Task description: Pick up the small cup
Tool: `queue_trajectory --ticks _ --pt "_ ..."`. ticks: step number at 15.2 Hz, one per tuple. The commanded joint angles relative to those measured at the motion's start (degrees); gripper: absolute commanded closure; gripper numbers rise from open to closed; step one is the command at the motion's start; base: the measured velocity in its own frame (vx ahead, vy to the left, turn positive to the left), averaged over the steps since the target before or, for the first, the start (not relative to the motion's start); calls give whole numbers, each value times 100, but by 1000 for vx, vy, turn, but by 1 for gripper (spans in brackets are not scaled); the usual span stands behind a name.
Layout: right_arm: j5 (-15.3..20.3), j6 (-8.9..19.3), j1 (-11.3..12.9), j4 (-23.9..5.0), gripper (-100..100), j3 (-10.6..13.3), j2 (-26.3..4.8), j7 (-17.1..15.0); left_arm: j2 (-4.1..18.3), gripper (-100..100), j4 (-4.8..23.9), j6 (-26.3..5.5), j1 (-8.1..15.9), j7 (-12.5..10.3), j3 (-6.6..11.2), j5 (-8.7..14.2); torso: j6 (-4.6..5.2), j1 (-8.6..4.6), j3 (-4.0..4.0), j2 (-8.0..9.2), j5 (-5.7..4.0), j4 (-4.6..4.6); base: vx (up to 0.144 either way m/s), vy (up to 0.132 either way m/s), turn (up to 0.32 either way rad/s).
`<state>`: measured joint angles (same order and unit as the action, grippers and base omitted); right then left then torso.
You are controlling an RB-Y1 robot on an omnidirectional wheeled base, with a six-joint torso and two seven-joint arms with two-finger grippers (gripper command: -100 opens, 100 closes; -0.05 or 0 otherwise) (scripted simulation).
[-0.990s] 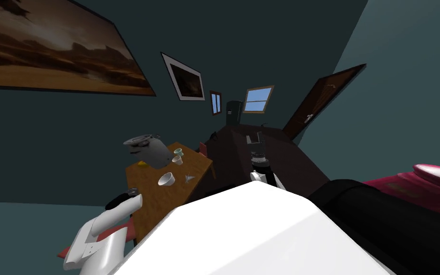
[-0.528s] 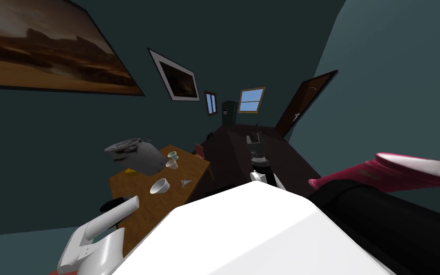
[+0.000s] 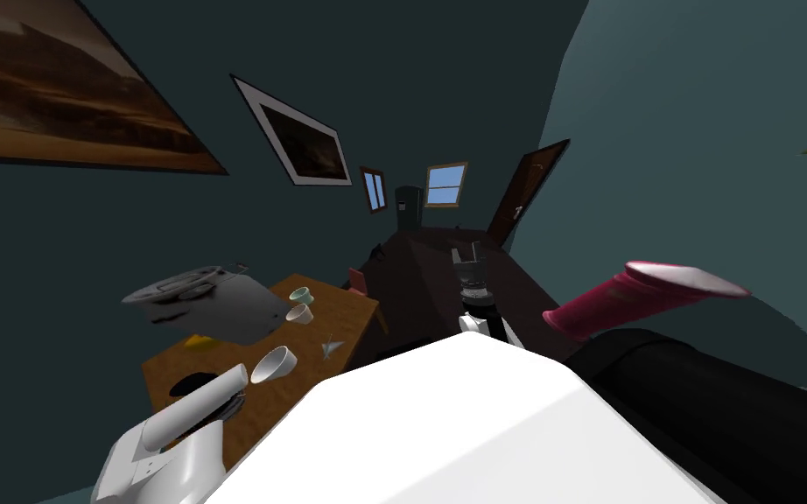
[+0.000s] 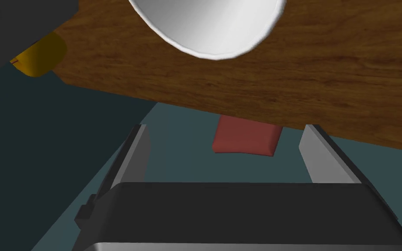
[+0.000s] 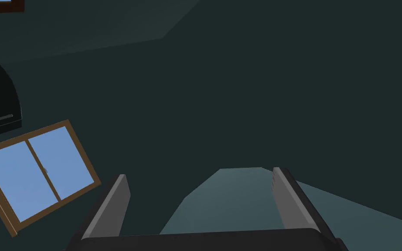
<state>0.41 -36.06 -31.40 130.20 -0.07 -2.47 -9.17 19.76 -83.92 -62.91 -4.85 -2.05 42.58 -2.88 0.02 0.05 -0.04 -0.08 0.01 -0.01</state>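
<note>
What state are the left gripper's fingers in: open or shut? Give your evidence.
Open. The left gripper has its fingers wide apart, gripping nothing; the white cup sits beyond their tips.

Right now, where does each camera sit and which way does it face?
Head view: on my head, roughly level and forward; wooden table, white cup, both forearms.
Left wrist view: on my left hand, along the open left gripper, at the cup near the table's edge.
Right wrist view: on my right hand, along the open right gripper, forward, away from the table.
Shared: head and left wrist both show cup and table.
</note>
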Motion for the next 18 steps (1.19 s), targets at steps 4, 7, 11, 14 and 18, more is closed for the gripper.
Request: queue_trajectory --ticks 4,7,11,14,18 --pt "0 0 0 0 0 0 0 0 -21 -100 338 -647 159 -55 306 -13 -1 1 -1 -1 0 0 27 11 -211" --pt "0 0 0 0 0 0 0 0 -28 -100 432 -855 202 -67 396 -13 -1 1 1 1 0 0 18 13 -163" --pt "0 0 0 0 0 0 0 0 -46 -100 640 -1251 297 -96 597 -13 -2 0 1 3 0 0 18 13 -150" --pt "0 0 0 0 0 0 0 0 -32 -100 706 -1268 316 -92 626 -5 -2 3 1 1 0 0 18 18 -121" --pt "0 0 -1 0 0 -1 0 0 -84 -100 1022 -922 308 -172 513 -18 -7 9 2 3 2 0 17 33 46"
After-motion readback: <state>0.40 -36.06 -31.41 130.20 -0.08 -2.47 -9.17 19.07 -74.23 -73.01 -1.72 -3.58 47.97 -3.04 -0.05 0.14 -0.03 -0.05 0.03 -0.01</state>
